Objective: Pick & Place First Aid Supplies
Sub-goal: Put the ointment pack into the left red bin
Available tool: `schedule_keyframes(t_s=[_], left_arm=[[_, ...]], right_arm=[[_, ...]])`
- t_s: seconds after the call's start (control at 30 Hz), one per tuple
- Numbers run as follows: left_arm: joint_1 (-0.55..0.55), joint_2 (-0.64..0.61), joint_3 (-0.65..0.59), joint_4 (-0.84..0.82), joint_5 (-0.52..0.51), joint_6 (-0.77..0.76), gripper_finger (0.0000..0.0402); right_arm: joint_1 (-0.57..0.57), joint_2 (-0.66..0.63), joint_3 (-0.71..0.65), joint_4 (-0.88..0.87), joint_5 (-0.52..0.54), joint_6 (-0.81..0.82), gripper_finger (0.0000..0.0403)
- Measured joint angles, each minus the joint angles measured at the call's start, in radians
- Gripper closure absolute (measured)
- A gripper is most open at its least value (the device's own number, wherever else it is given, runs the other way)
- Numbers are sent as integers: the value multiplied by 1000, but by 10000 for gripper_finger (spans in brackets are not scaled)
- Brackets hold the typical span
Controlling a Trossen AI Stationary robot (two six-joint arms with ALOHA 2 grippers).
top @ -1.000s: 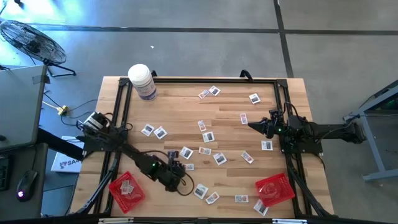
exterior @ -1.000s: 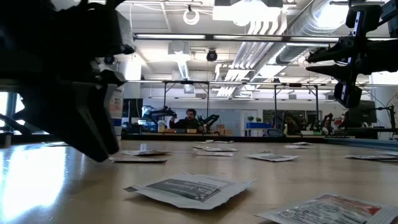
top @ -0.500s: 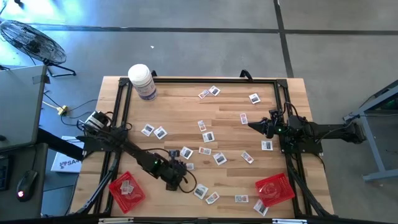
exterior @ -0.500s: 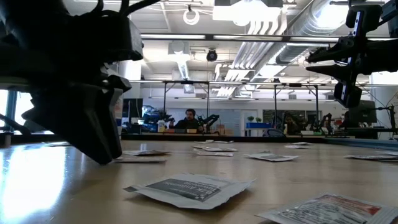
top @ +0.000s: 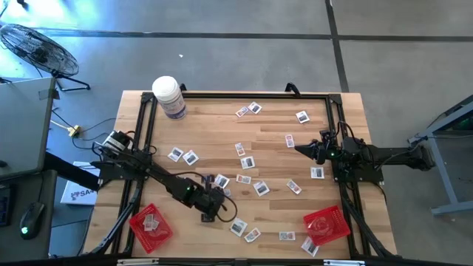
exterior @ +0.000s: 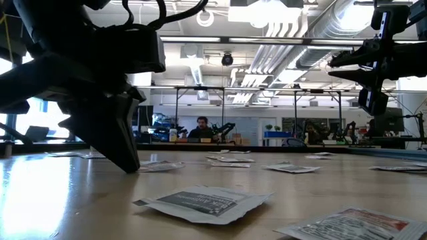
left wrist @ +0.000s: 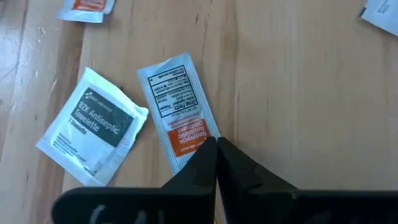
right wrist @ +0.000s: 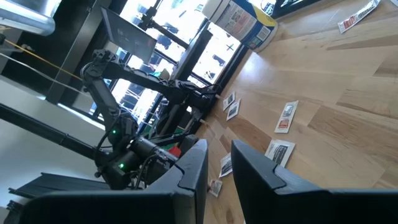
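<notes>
- The light wooden table [top: 222, 133] with its black frame carries small flat white square packets [top: 247, 161] scattered over its middle and near half; the far left corner around the large white bottle with a white cap [top: 168, 97] has bare wood.
- The left arm reaches from the left edge toward the table's near middle, and the left gripper [top: 212, 201] sits low over the wood among the packets.
- In the left wrist view the left gripper [left wrist: 216, 149] has its two dark fingertips pressed together, with no gap showing; they rest on the near end of a narrow white packet with an orange-red band [left wrist: 178, 112].
- Just beside that packet, touching its edge, lies a white square packet with a dark grey label [left wrist: 92, 127].
- The right arm waits at the right edge of the table; the right gripper [top: 303, 148] hangs above the wood, fingers a narrow gap apart and holding nothing, as the right wrist view [right wrist: 215, 163] shows.
- Two red trays sit at the near edge: the left red tray [top: 151, 224] holds a packet or two, and the right red tray [top: 326, 224] stands near the right corner.
- Several packets lie on the wood between the two grippers.
</notes>
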Motion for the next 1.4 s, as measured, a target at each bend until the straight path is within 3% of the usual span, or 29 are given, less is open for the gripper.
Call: schedule_keyframes(t_s=[0.73, 0.97, 1.17, 1.4], left_arm=[[-80, -123, 16, -8, 11, -31, 402], [-133, -234, 17, -92, 60, -101, 401], [-217, -356, 80, -339, 122, -287, 401], [-323, -433, 240, -793, 341, -692, 401]], right_arm=[[0, 0, 0, -1, 0, 0, 339], [0, 0, 0, -1, 0, 0, 339], [0, 0, 0, -1, 0, 0, 339], [0, 0, 0, 0, 0, 0, 339]])
